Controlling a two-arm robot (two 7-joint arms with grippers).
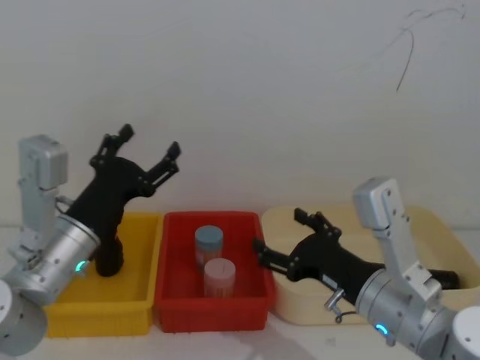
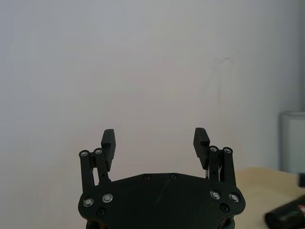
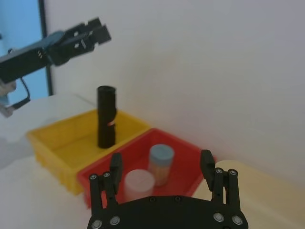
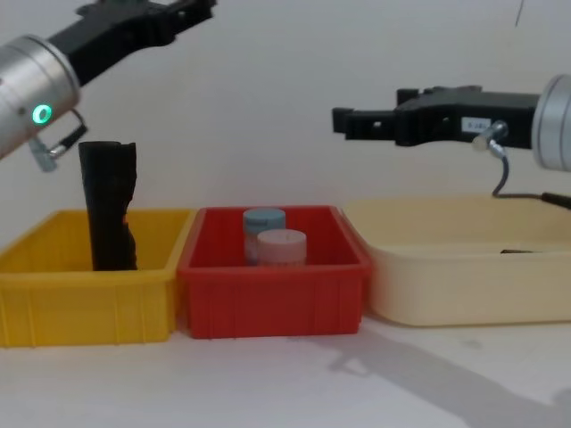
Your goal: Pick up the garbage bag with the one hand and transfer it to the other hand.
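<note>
The garbage bag, a tall black roll, stands upright in the yellow bin; the right wrist view shows a small red mark on the garbage bag, and the chest view has the garbage bag at the left. My left gripper hangs open and empty, raised above and in front of the roll, pointing toward the wall. Its fingers frame bare wall. My right gripper is open and empty, held level above the gap between the red and beige bins, pointing left.
The red bin in the middle holds a blue-lidded jar and a pink-lidded jar. A beige tub stands at the right with a dark roll-like object lying in it. A white wall rises close behind.
</note>
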